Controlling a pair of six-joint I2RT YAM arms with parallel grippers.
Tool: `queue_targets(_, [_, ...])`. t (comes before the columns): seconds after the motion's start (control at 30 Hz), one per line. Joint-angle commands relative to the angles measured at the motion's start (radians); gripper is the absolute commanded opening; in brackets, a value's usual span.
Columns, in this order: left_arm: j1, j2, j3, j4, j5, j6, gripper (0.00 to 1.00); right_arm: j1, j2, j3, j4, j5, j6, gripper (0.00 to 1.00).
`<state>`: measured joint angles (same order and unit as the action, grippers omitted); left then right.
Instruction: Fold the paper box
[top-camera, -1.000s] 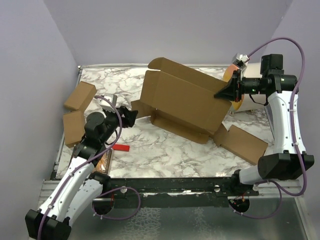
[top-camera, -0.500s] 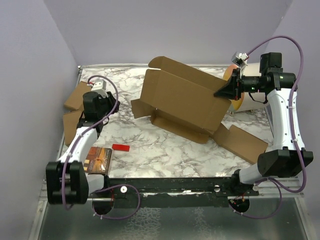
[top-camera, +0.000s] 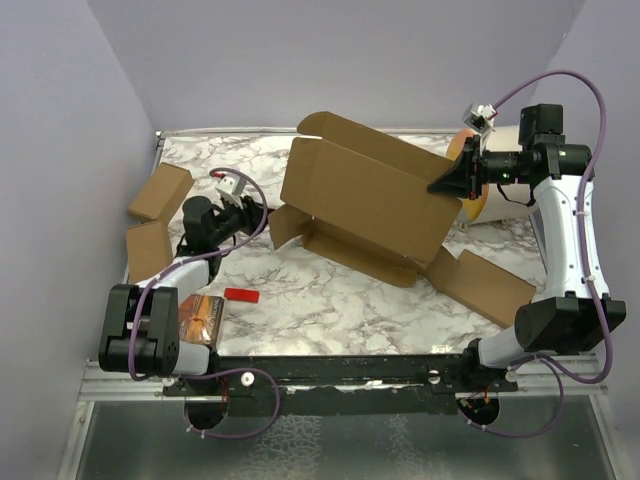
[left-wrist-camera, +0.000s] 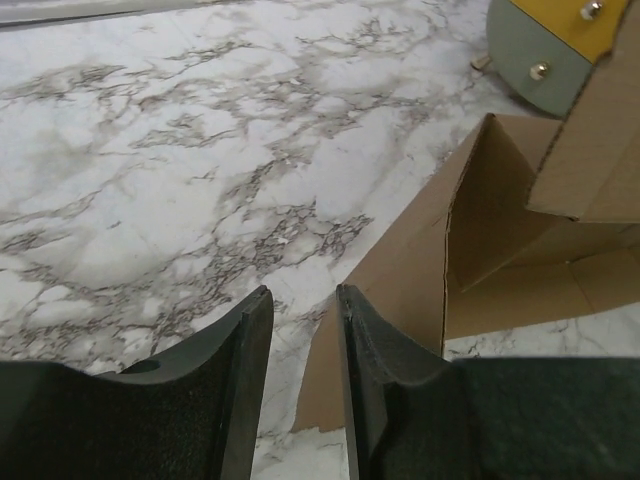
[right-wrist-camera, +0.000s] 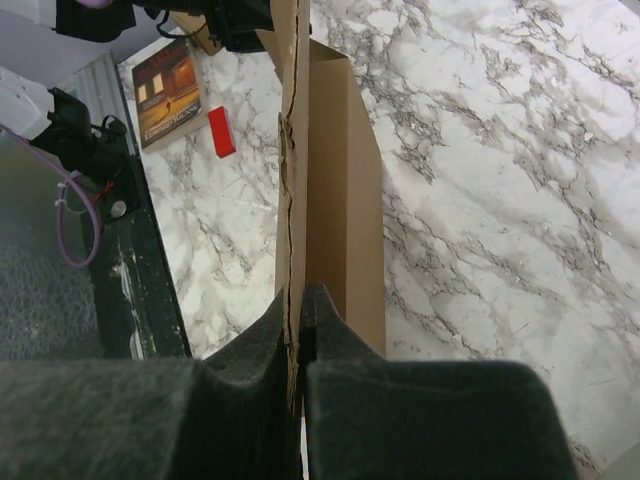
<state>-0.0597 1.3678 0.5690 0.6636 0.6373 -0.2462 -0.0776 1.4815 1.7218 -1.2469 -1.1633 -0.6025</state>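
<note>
Top external view: the paper box (top-camera: 365, 200) sits tilted mid-table (top-camera: 330, 290), big panel raised, side flaps splayed out. The right gripper (top-camera: 440, 187) is clamped on the box's right edge, holding it up; the right wrist view shows the pads pinching thin cardboard. The left gripper (top-camera: 258, 212) hovers just beside the box's left flap (top-camera: 285, 225), jaws at a narrow gap w/ nothing between them. In the left wrist view marble shows thru the gap.

Risks: the gap looks tight for an angled flap, so a push in prob. shoves the flap or slides the whole box vs. catching it. That side load could crease or tear the edge at the right pinch, or pull it free, and the box drops flat. The cream roll (top-camera: 495, 205) behind the box's right corner may get knocked too.
</note>
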Motion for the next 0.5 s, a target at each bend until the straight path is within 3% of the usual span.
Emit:
queue_targets(0.0, [-0.048,0.032,-0.001,0.108,0.066,0.093,0.36,0.006,0.02,0.032,0.019,0.023,0.0,0.01])
queue_targets(0.27, [-0.095,0.038,-0.018,0.15,0.07,0.167,0.38,0.006,0.023,0.044,0.016,0.025,0.004,0.01])
queue_targets(0.47, [-0.131,0.011,-0.053,0.166,0.04,0.225,0.46,0.006,0.026,0.047,0.012,0.022,0.004,0.01])
